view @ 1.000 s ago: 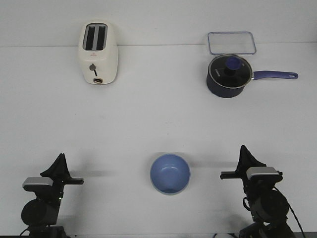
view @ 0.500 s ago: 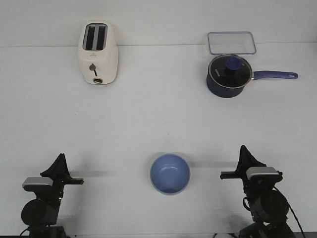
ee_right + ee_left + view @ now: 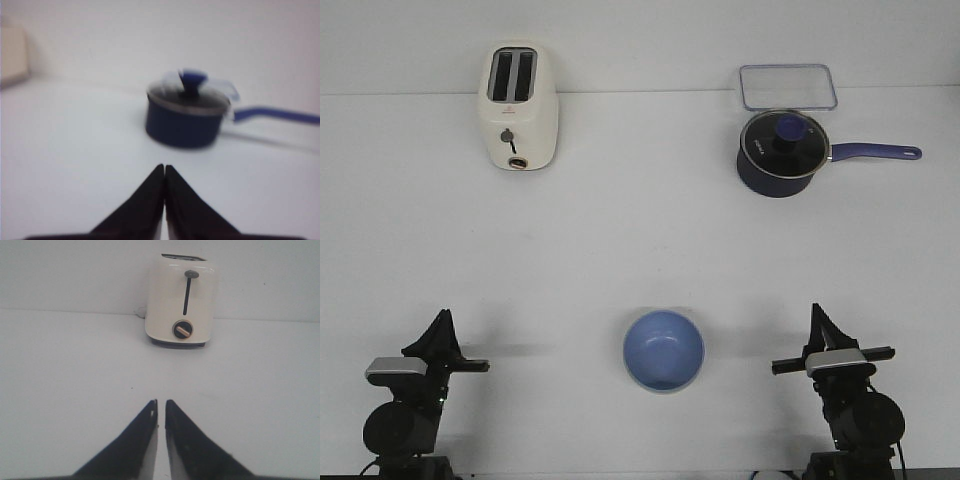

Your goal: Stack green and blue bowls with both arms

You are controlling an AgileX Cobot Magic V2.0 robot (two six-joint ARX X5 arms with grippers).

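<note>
The blue bowl (image 3: 663, 349) sits upright on the white table near the front edge, midway between the two arms. I see no separate green bowl; it is hidden or out of view. My left gripper (image 3: 444, 318) rests low at the front left, well left of the bowl, and the left wrist view shows it (image 3: 161, 402) shut and empty with only a sliver between the tips. My right gripper (image 3: 817, 314) is moving at the front right, right of the bowl, and the right wrist view shows it (image 3: 165, 167) shut and empty. Neither wrist view shows a bowl.
A cream toaster (image 3: 518, 108) stands at the back left, straight ahead of the left gripper (image 3: 181, 300). A dark navy saucepan (image 3: 780, 152) with lid and long handle stands at the back right (image 3: 184, 117). A clear lidded container (image 3: 788, 86) lies behind it.
The right arm has shifted slightly to the right and turned, its wrist bar now level and lower. The left arm and the blue bowl have not moved.
</note>
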